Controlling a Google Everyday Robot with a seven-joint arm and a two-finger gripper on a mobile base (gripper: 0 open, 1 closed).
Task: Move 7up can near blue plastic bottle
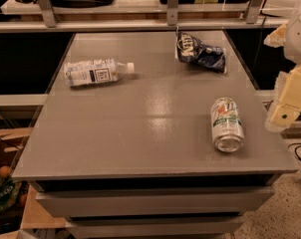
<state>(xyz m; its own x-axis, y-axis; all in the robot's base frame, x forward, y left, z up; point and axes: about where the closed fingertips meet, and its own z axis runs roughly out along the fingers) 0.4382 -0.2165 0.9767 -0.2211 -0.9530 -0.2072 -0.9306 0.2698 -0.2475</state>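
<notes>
Can [227,124] toppled near hand [290,101], bottle [93,72] apart

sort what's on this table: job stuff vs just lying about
For the job:
7up can, on its side, front right
blue plastic bottle, lying rear left
gripper, beyond the table's right edge

Just lying about:
dark blue snack bag, rear right

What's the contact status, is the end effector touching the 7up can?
Apart. The camera view shows a strip of table between the 7up can and the end effector, which sits off the table's right edge.
</notes>
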